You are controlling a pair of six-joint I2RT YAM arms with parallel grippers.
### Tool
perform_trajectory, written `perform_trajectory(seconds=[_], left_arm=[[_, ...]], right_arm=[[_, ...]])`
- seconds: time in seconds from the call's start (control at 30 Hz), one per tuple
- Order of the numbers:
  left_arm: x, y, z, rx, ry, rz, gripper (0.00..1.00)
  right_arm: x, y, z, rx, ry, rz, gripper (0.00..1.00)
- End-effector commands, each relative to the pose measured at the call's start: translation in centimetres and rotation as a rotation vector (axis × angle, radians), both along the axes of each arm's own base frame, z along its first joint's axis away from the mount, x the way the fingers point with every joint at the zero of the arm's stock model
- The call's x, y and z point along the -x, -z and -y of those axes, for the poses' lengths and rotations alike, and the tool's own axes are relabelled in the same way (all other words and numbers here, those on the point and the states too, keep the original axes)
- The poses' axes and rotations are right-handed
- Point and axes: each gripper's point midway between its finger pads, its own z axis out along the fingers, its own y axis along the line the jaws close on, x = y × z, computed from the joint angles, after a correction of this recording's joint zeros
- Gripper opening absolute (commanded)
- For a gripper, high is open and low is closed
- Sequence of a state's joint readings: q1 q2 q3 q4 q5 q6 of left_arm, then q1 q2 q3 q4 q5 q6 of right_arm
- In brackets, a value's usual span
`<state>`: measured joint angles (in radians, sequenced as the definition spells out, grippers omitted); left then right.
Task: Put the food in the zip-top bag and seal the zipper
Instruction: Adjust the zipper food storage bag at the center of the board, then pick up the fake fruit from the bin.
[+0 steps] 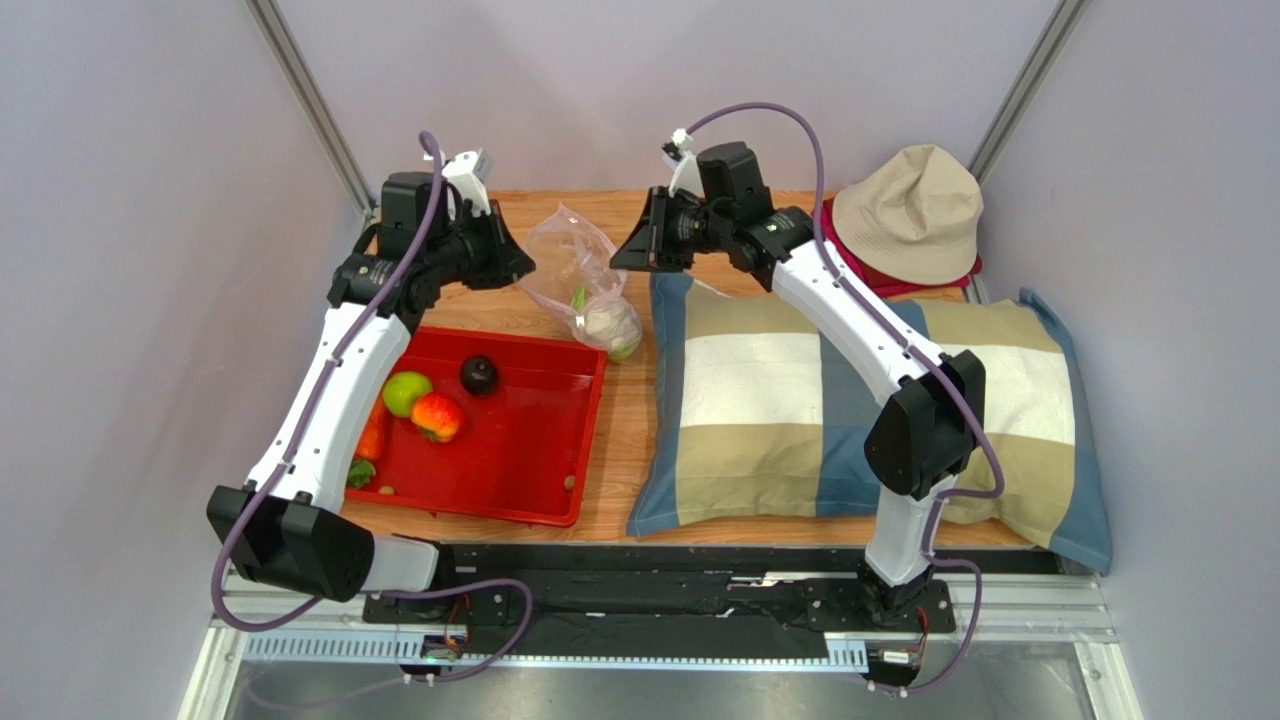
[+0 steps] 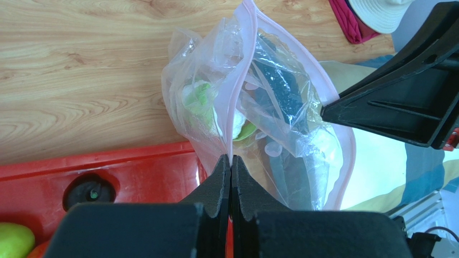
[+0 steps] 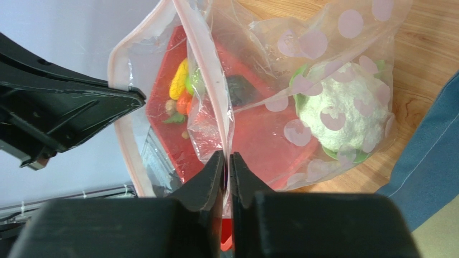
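Your left gripper (image 2: 230,159) is pinched fully shut on the bag (image 2: 280,107) at its zipper (image 2: 241,75). The right gripper (image 3: 227,157) nips the opposite lip with only film between its jaws. The bag is strung between them, between tray (image 1: 526,450) and pillow (image 1: 781,405), with 1 cauliflower (image 3: 345,115) inside. The apple (image 1: 406,393), dark fruit (image 1: 480,375) and other pieces lie in the tray.

Watch for 3 risks:
- Thin film slipping from either pinch would collapse the mouth.
- Pulling apart too hard would flatten the mouth.
- With both grippers occupied, neither is free to load food.
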<state>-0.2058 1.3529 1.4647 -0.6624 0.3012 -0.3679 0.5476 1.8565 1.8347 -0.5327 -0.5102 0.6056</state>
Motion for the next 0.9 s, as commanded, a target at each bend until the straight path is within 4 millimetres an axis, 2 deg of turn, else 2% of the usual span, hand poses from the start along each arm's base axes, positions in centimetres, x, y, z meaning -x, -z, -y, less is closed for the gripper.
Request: perform_trajectory(seconds=[0.0,0.13,0.23,0.3,0.33,0.4,0.43,0.47,0.53,0.63,0.7,0.77,0.8,0.87], left_arm=[[0.3,-3.0,-0.8,0.01,-0.009,0.094,0.0],[0.4,-4.5,-0.3,0.013,0.032,0.147,0.0],[0.1,-5.6,-0.9,-0.015,0.024,0.201,0.0],[0.0,-6.0,-1.8,-0.02,0.003,0.218,0.09],[0.4,-6.1,-2.1,-0.02,0.009,0.226,0.16],[0.7,-5.8,-3.0,-0.033,0.015,0.226,0.49],[1.4,-5.7,-3.4,-0.045,0.019,0.23,0.82],[1.7,-5.5,-4.1,-0.054,0.007,0.225,0.91],[3.2,-4.6,-4.9,-0.101,0.037,0.22,0.99],[4.8,-2.2,-7.4,-0.2,-0.003,0.177,0.99],[6.1,0.7,-9.7,-0.238,-0.06,0.1,0.99],[7.6,2.9,-10.4,-0.235,-0.041,0.039,0.99],[8.2,4.8,-11.5,-0.289,-0.041,-0.007,0.99],[9.8,7.3,-12.4,-0.341,-0.013,-0.116,0.99]], right_arm=[[0.4,-6.7,0.5,-0.095,0.001,0.146,0.01],[0.2,-8.6,1.4,-0.089,0.051,0.221,0.0],[-0.5,-9.0,2.1,-0.06,0.095,0.261,0.0],[-0.8,-8.9,2.7,-0.028,0.121,0.272,0.0],[-1.3,-8.6,3.0,-0.009,0.149,0.271,0.0],[-1.3,-7.5,3.0,0.014,0.146,0.248,0.0],[-1.2,-7.2,2.9,0.015,0.139,0.234,0.0],[-1.2,-6.5,2.7,0.015,0.13,0.218,0.0],[-0.8,-5.2,2.3,0.016,0.115,0.185,0.0],[-0.8,-3.7,2.1,0.022,0.105,0.147,0.0],[-0.6,-3.4,1.8,0.017,0.089,0.135,0.0],[-0.5,-3.7,1.5,0.005,0.082,0.139,0.0],[-0.5,-3.7,1.3,0.001,0.076,0.135,0.0],[-0.5,-3.8,1.1,-0.004,0.07,0.142,0.0]])
